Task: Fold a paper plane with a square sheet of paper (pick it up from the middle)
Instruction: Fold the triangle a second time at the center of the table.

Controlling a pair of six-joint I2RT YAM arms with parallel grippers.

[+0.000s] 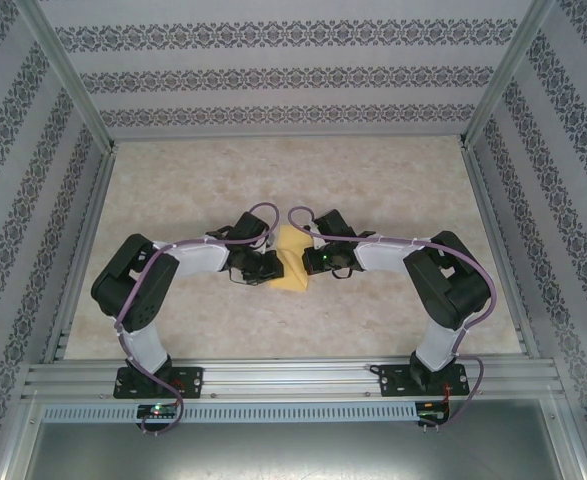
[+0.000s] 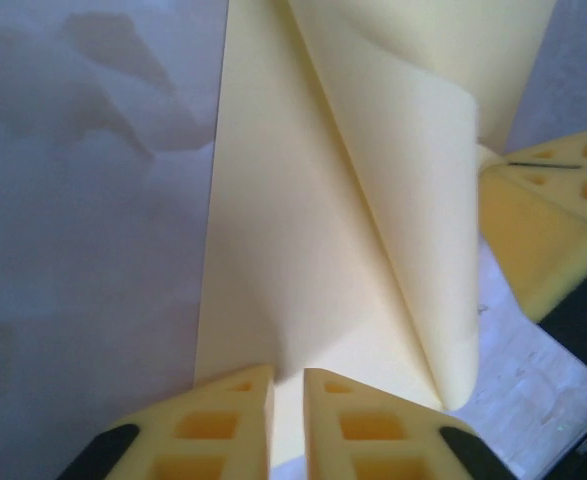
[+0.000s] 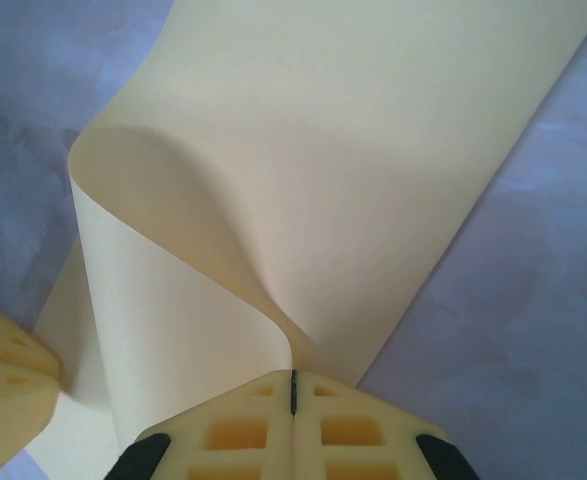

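The square sheet of paper [image 1: 293,262] is yellow and lies partly folded on the table between the two grippers. One flap [image 2: 413,200] curls up off the flat part. My left gripper [image 2: 288,375] sits over the sheet's near edge. Its fingers stand a narrow gap apart, and flat paper shows through the gap. My right gripper [image 3: 293,378] is shut on a raised fold of the sheet [image 3: 353,150], which bends up into the seam of the jaws. From above, the left gripper [image 1: 266,266] and right gripper [image 1: 316,262] flank the paper. A paper plane is out of view.
The beige tabletop [image 1: 373,180] is framed by aluminium rails [image 1: 293,378] and patterned walls. The right gripper's fingers [image 2: 553,215] are close on the right in the left wrist view. A left finger [image 3: 3,370] is at the lower left in the right wrist view.
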